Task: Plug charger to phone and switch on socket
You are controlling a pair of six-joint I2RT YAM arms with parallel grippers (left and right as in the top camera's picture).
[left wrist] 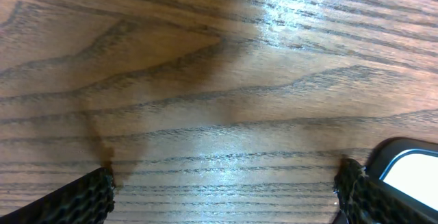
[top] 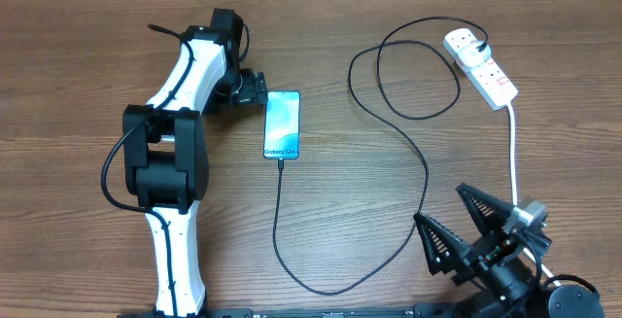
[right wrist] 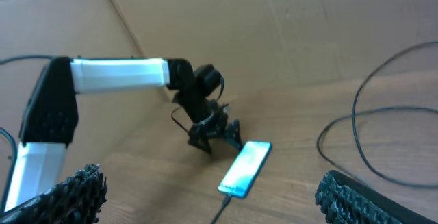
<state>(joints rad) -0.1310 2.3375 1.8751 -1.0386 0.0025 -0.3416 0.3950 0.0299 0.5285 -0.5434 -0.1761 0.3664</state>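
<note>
Galaxy S24 phone [top: 282, 125]: light blue screen, black edges, flat on table [top: 78, 55].
Thin black charger [top: 427, 177] loops from socket [top: 481, 65] to its lower end; left gripper [top: 255, 89] spread beside it, right gripper [top: 465, 223] spread, well apart.

Counting now: one phone [top: 282, 125] is showing, just the one. One charger [top: 425, 177] is making the tally, a single black cable. One socket [top: 481, 65] is joining it, with one thick white cord [top: 513, 148]. Two arms are showing, left arm [top: 190, 75] and right arm [top: 505, 269], each carrying one pair of jaws. One desk [top: 78, 65] is bearing everything.
</note>
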